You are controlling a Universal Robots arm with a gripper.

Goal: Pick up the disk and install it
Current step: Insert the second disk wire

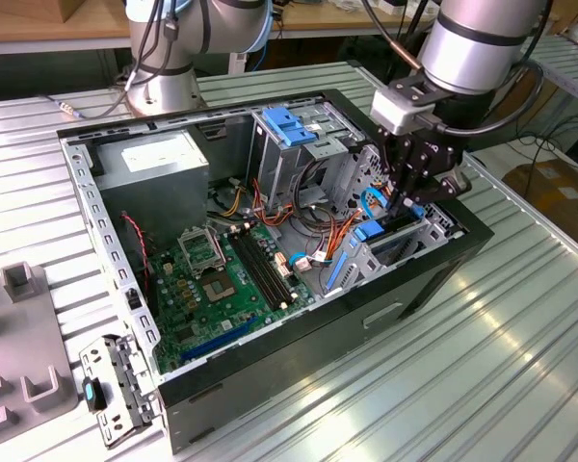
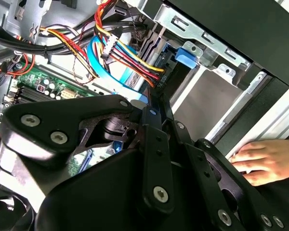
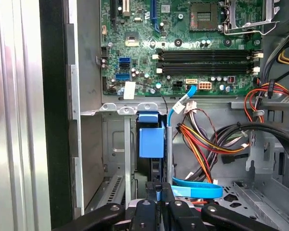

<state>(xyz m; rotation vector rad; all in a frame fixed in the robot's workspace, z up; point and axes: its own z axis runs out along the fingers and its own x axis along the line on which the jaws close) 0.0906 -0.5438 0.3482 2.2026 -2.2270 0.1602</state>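
The open computer case (image 1: 270,375) lies on the ribbed metal table. The disk (image 3: 151,137) stands on edge in the drive bay at the case's front corner, on the exterior view's right, and I see its blue rail (image 1: 369,231) and dark body. My gripper (image 1: 414,200) reaches down into that bay from above. In the first wrist view the gripper (image 3: 159,204) has its fingers drawn close together on the disk's upper edge. In the second wrist view the gripper (image 2: 151,108) points at the bay beside a blue tab (image 2: 185,53).
The motherboard (image 1: 212,279), grey power-supply box (image 1: 164,168) and metal cage with a blue latch (image 1: 291,125) fill the case. Coloured cables (image 3: 207,139) and a blue flat cable (image 3: 197,188) run beside the bay. A person's hand (image 2: 265,161) rests on the metal table.
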